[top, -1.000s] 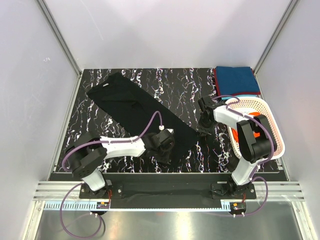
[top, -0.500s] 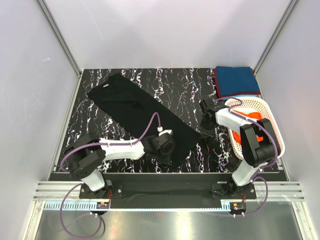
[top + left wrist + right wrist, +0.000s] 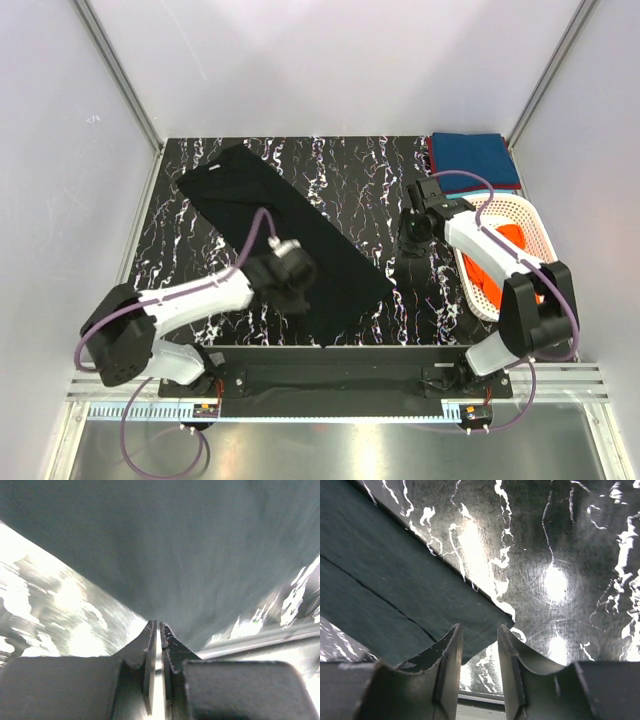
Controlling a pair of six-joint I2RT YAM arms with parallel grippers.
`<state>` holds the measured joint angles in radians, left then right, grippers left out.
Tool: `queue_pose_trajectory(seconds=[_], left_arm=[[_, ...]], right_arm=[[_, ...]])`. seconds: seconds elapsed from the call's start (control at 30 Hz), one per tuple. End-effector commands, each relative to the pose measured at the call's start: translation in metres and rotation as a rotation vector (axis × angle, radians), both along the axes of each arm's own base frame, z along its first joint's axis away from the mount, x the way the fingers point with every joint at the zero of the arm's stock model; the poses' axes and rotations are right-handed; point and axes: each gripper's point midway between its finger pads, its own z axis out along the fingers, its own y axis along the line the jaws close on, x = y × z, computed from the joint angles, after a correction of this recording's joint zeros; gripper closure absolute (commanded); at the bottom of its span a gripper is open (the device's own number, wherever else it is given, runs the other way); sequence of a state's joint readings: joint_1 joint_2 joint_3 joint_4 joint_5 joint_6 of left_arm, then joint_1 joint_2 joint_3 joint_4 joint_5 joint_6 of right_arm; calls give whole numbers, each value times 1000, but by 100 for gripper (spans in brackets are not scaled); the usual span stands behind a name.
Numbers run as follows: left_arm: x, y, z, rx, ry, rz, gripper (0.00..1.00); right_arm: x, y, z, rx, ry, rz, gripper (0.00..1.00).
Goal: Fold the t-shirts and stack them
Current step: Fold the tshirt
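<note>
The bench point(image 3: 380, 170) is a flat slab with a glossy black marble pattern veined in white. It is boxed in by plain pale walls point(image 3: 330, 60) and slim metal corner posts point(image 3: 120, 75). The black t-shirt point(image 3: 330, 260), soft matte fabric folded into 1 long smooth strip, lies slantwise from the far left corner to the middle of the near edge. In the far right corner the teal-blue t-shirt point(image 3: 472, 155) lies folded square on the dark red t-shirt point(image 3: 434, 165). A white lattice basket point(image 3: 505, 204) at the right edge holds the crumpled orange t-shirt point(image 3: 508, 236). The left gripper point(image 3: 156, 624) hangs over the black fabric, jaws nearly pressed together and pinching nothing. The right gripper point(image 3: 479, 627) hangs by the strip's near corner, jaws spread and empty.
</note>
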<state>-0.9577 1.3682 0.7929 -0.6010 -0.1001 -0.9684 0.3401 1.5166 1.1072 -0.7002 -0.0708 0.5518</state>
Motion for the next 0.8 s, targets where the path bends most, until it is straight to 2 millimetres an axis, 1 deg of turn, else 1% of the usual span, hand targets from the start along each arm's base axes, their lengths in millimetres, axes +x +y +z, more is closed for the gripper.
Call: queue_pose_trajectory(seconds=[0.0,0.03,0.07,0.13,0.17,0.2,0.23,0.27,0.3,0.33,0.37,0.4,0.43,0.47,0.5,0.6,0.63,0.67,0.7,0.73,0.77], left_arm=[[59,24,47,-30,-117,80,91],[73,35,54,-21,-143,102,93],[101,55,67,-17,-182,183,94],[130,80,80,26,-238,220,94],[158,100,93,42,-276,290,94],[173,113,98,69,-302,331,94],[189,119,91,75,-288,353,94],[212,134,100,60,-313,403,96],[225,138,99,49,-305,420,99],[236,143,78,71,-252,431,100],[251,153,83,69,-263,462,100],[257,157,76,69,-242,476,100],[261,160,61,78,-205,481,100],[267,166,59,83,-204,501,100],[271,173,46,117,-184,514,100],[282,188,33,135,-164,552,99],[283,190,18,143,-132,553,99],[289,193,16,140,-130,565,99],[291,191,11,133,-119,562,99],[291,191,-2,140,-88,560,99],[297,189,-3,133,-91,558,99]], right_arm=[[2,8,-6,4,30,108,59],[0,10,-15,6,64,146,59],[0,14,-17,23,75,166,59],[-2,23,-20,66,86,217,58],[-4,24,-23,71,84,249,57],[-6,29,-23,101,82,280,56],[-6,31,-29,104,85,313,55],[-5,32,-32,107,94,316,55],[-3,28,-37,83,104,303,53],[-3,25,-50,63,140,287,53],[0,25,-54,58,152,282,53],[-3,28,-57,82,174,290,53],[-4,29,-62,91,191,296,54],[-7,30,-65,102,203,304,55],[-9,31,-66,110,203,315,56],[-14,27,-69,100,213,311,58],[-17,28,-68,105,216,308,59],[-19,28,-68,110,218,307,59],[-21,27,-68,107,221,301,59],[-25,25,-71,101,231,294,60],[-26,22,-72,91,236,286,60]])
